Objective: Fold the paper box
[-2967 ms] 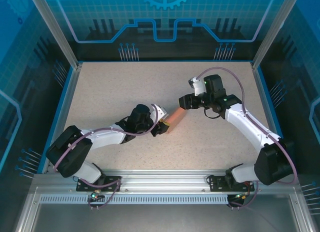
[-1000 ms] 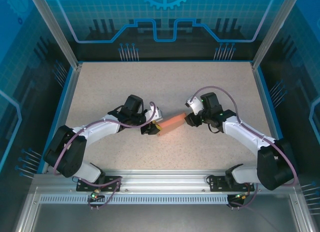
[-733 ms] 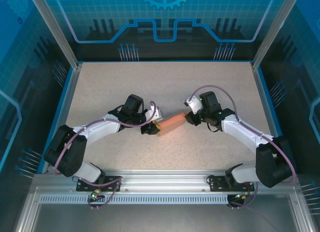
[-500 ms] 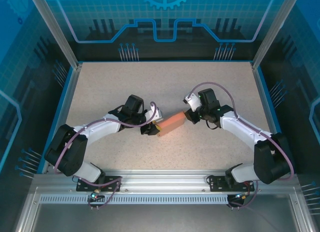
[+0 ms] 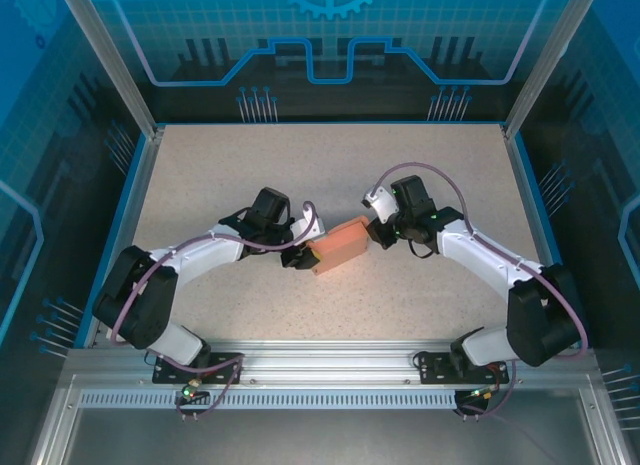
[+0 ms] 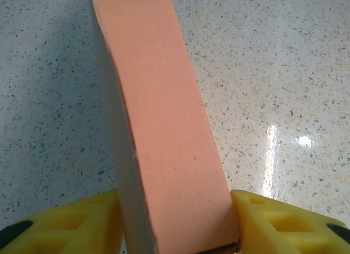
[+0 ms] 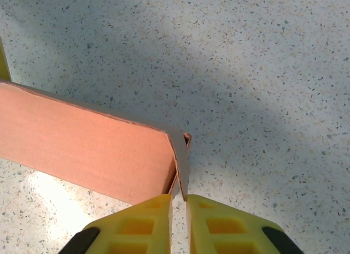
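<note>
Left end effector (image 6: 175, 224) half-spread, right end effector (image 7: 179, 207) pinched.

**Table: speckled top, one box mid-surface**

The table (image 5: 210, 175) top is a light beige slab with fine dark flecks. It's glossy enough to throw white glare patches in both wrist views. Blue edging (image 5: 330, 123) runs along the far side and down both flanks, and an aluminium rail (image 5: 330, 360) closes the near edge.

A salmon-pink box (image 5: 338, 245) sits roughly at the centre of the slab, with its long axis diagonal from near-left to far-right. It's a long, narrow shape with plain faces. Broad soft shadows fall on the speckle around it. Can't tell whether its underside rests on the surface or sits just off it.
</note>
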### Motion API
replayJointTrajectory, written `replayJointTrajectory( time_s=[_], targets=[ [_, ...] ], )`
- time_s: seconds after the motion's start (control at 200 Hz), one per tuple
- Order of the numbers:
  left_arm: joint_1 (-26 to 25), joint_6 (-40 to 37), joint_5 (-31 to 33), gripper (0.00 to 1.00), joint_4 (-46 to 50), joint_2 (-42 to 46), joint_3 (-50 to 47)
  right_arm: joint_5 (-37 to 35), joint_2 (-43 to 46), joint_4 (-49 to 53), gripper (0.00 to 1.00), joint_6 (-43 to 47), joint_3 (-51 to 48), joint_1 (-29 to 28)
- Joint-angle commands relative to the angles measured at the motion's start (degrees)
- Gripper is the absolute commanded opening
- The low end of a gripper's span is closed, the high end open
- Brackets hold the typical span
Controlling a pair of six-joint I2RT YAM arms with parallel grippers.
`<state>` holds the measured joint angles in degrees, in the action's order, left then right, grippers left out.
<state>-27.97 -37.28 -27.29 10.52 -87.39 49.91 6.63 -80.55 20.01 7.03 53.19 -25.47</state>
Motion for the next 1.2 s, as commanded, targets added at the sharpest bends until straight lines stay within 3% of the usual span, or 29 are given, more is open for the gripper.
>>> replayJointTrajectory(
  time_s=[0.0, 0.235, 0.51, 0.881, 1.196],
  targets=[
    [0.3, 1.0, 1.0, 0.51, 2.0, -0.9, 1.8, 1.2, -0.8, 1.8, 0.14, -1.1, 1.9, -1.1],
    [0.2, 1.6, 1.7, 0.49, 2.4, -0.9, 2.1, 0.4, -1.7, 3.7, 0.13, -1.6, 3.7, -1.8],
    [0.1, 1.2, 2.0, 0.49, 2.4, -0.8, 2.0, -0.8, -2.2, 3.6, 0.27, -2.1, 4.6, -1.8],
    [0.0, 0.9, 2.2, 0.50, 2.3, -0.8, 1.9, -0.6, -2.8, 3.5, 0.18, -2.9, 5.2, -1.7],
    [-0.1, 0.9, 2.5, 0.50, 2.5, -0.6, 1.9, -1.6, -2.9, 4.3, 0.32, -1.5, 6.7, -1.1]
  ],
)
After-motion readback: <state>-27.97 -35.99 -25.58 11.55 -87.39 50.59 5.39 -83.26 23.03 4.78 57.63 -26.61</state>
